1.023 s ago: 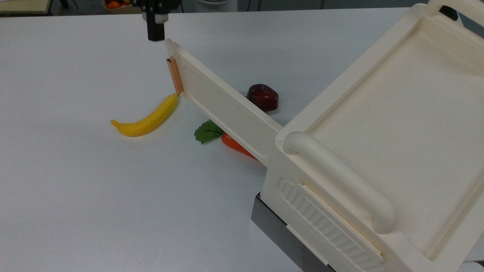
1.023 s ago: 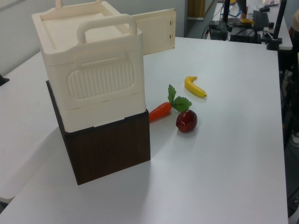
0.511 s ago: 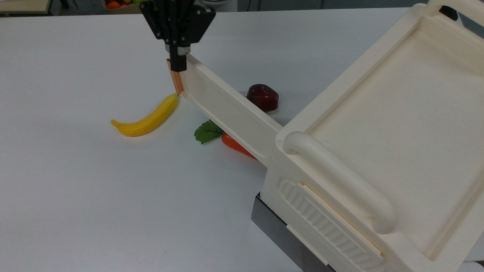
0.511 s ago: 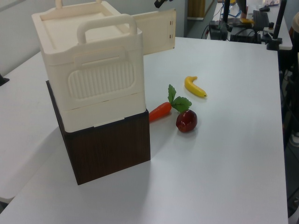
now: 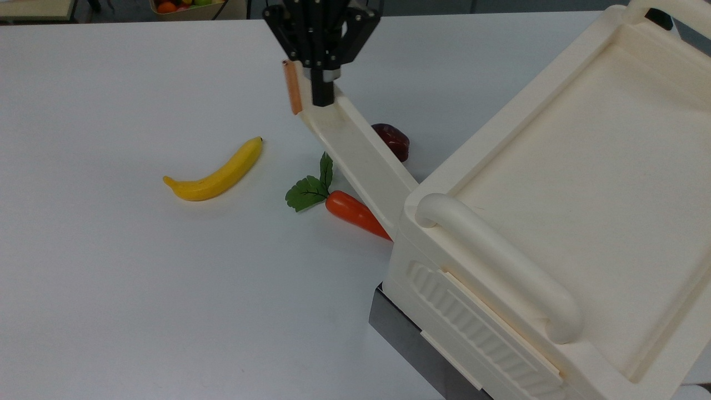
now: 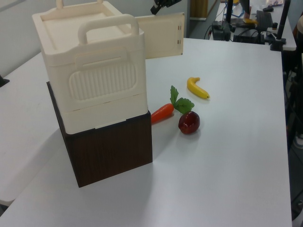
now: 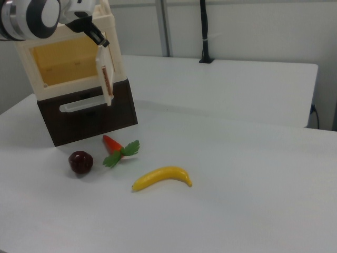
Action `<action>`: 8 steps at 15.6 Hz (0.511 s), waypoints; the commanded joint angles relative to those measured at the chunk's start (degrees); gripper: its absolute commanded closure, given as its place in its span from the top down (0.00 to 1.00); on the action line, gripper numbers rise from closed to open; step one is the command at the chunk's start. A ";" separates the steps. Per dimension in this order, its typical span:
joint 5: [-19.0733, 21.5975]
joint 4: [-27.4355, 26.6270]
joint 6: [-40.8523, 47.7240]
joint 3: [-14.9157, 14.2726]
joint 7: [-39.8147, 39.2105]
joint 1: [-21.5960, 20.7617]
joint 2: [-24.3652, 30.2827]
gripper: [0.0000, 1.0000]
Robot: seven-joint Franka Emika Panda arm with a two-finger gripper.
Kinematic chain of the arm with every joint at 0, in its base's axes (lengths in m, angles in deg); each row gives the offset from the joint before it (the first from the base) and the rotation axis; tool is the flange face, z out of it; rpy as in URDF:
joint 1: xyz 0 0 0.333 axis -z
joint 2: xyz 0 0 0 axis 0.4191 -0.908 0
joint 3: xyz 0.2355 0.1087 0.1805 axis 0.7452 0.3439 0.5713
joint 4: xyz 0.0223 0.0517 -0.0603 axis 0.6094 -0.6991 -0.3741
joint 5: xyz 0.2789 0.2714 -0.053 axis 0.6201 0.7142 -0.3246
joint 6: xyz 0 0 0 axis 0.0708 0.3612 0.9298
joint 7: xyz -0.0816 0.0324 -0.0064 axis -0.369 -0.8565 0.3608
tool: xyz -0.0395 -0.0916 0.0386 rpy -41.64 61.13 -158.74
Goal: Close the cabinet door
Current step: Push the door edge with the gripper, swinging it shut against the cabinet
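The cream cabinet (image 5: 561,183) sits on a dark brown base at the top view's right. Its cabinet door (image 5: 361,155) stands partly open, reaching out toward the top view's upper left, with a copper strip (image 5: 291,88) on its free end. My black gripper (image 5: 323,101) comes down from above and rests against the door's top edge near that end, fingers shut with nothing held. In the left view the door (image 6: 163,40) juts out behind the cabinet (image 6: 90,66), with the gripper (image 6: 157,7) above it. In the right view the gripper (image 7: 100,41) touches the door (image 7: 107,79) at the cabinet's open front.
On the white table (image 5: 111,278) lie a yellow banana (image 5: 216,172), a carrot with green leaves (image 5: 350,214) and a dark red fruit (image 5: 394,140), the last two close under the door. A dark brown base (image 6: 113,151) carries the cabinet. Desks with equipment stand beyond the table.
The gripper has moved toward the top view's right, pushing the door's free end with it. The door has swung nearer the cabinet, uncovering the carrot.
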 commanded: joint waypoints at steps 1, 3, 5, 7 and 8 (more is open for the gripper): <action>-1.23 -1.40 -0.30 -0.30 4.58 -2.82 0.96 0.00; -1.14 -1.40 -0.21 -0.30 5.46 -4.41 1.13 0.00; -1.23 -1.40 -0.21 -0.30 7.21 -5.98 1.22 0.00; -1.23 -1.58 -0.21 -0.30 8.54 -7.83 1.13 0.00; -1.23 -1.66 -0.30 -0.30 9.32 -8.80 1.05 0.00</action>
